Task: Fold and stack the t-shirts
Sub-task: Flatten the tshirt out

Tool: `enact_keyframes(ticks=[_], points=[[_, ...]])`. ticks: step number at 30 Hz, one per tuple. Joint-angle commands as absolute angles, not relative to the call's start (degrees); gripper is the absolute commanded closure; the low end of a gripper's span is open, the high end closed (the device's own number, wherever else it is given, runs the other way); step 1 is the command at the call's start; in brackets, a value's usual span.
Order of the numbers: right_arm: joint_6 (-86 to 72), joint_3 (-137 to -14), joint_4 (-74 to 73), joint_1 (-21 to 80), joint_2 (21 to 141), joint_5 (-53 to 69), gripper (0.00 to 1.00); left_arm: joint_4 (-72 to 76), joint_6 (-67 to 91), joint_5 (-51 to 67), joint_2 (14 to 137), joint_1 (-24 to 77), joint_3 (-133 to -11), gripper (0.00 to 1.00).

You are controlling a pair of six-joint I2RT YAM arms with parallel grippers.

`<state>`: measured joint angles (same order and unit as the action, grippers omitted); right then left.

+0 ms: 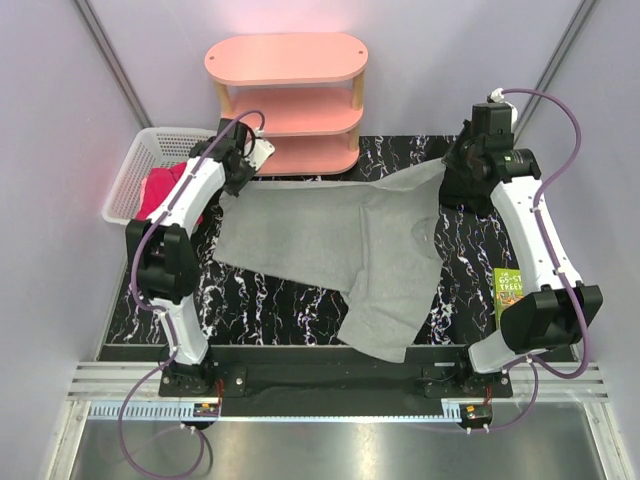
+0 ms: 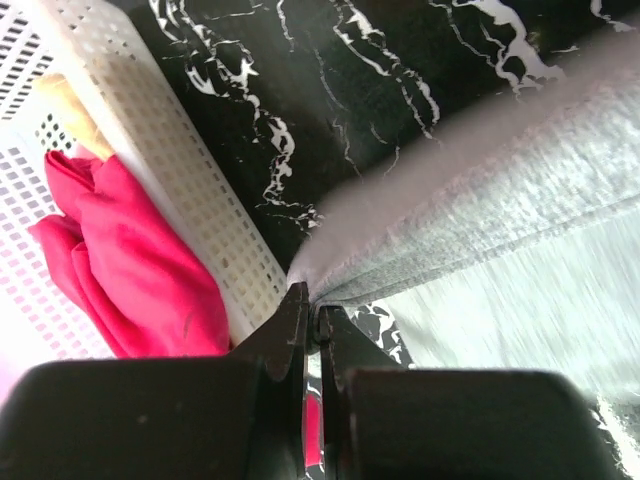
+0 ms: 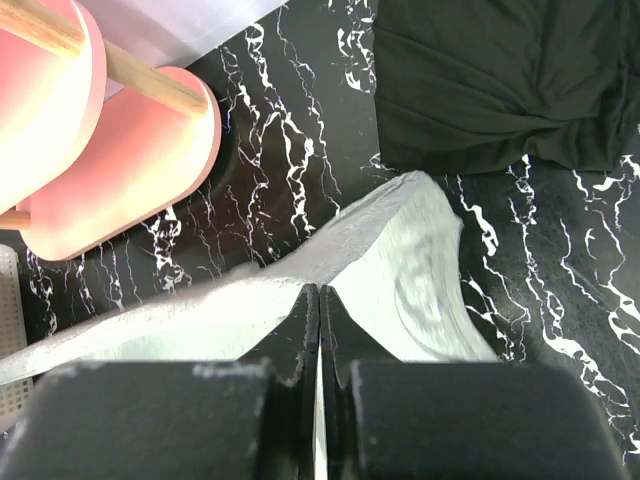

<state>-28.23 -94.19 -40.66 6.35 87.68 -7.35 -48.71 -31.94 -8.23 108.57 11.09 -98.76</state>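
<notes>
Across the marbled worktop [image 1: 270,305] one grey t-shirt [image 1: 340,240] lies spread and unfolded. Its far edge is pinched at two points by the left fingers [image 2: 288,335] and the right fingers [image 3: 297,325], both clamped shut on the cloth. Farther off, one pink bundle [image 2: 130,260] sits in the white basket [image 2: 190,190] and one black bundle [image 3: 500,90] lies on the worktop, so I judge that nothing is stacked and nearly all the folding is left.
</notes>
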Motion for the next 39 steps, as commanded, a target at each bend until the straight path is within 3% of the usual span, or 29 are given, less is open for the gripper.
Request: enact_keyframes(ticks=[1,13,18,22,28,32,36,39], points=[[-26.5,-94.2,-38.1,6.0,84.6,-10.0,1.00,-45.7,-32.3,-9.2,107.5,11.8,-97.3,1.00],[-28.8,-86.6,-38.7,5.9,76.0,-3.0,1.00,-42.6,-33.0,-9.1,95.5,12.1,-87.5,1.00],[-27.4,-89.5,-40.1,6.0,63.2,1.3,1.00,-50.8,-30.5,-4.5,80.8,12.2,-97.8,1.00],[-24.4,-95.4,-40.3,6.0,53.2,6.7,1.00,-58.3,-28.0,-1.9,69.9,17.3,-107.2,1.00],[-24.7,-102.3,-45.0,6.1,38.7,8.4,1.00,-69.8,-21.1,2.9,53.4,21.6,-109.5,1.00],[-23.8,-113.8,-52.7,6.4,36.2,6.9,1.00,-79.3,-21.2,8.0,46.2,20.0,-110.6,1.00],[-23.3,-130.7,-60.0,6.8,39.8,3.9,1.00,-86.4,-22.4,8.1,46.9,19.0,-117.2,1.00],[-23.1,-130.2,-60.9,6.9,40.2,0.3,1.00,-86.1,-24.2,5.7,47.2,18.2,-114.5,1.00]])
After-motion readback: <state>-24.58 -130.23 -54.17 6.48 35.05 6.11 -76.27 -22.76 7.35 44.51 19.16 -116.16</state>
